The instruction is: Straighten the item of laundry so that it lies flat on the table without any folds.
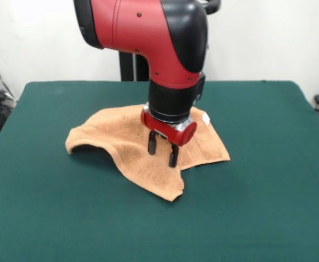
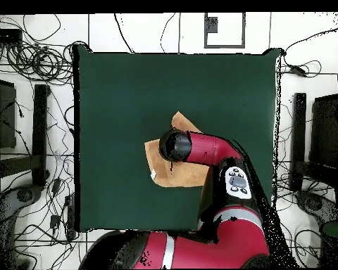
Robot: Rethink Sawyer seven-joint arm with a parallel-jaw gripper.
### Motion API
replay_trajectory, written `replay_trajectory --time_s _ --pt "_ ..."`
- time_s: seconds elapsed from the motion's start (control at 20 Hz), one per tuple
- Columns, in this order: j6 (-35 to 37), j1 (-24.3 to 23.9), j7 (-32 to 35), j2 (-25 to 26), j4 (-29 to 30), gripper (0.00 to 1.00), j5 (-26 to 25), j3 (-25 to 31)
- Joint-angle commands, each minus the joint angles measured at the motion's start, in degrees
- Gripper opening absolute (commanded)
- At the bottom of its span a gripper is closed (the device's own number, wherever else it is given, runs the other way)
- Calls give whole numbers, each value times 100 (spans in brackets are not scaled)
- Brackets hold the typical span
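End effector [image 1: 163,150] hangs directly over the towel [image 1: 124,144], fingers parted almost fully, gripping nothing. Towel lies near desk [image 1: 258,207] centre, rumpled: left edge arched off the surface, one corner pointing toward the front. White tag [image 1: 206,118] shows at its right rear edge.

tangled cables [image 2: 31,53] on floor, black stands [image 2: 40,130]

The towel [image 1: 132,144] lies mid-table [image 1: 269,207], with the gripper [image 1: 164,152] directly above its middle.
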Motion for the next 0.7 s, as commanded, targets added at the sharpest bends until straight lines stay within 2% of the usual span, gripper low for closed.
replay_trajectory --time_s 0.05,0.5,0.7 --pt "374 352 456 353 201 100 250 702" --pt "541 732 854 468 -87 100 619 658" --pt "809 808 778 687 -460 100 743 627"
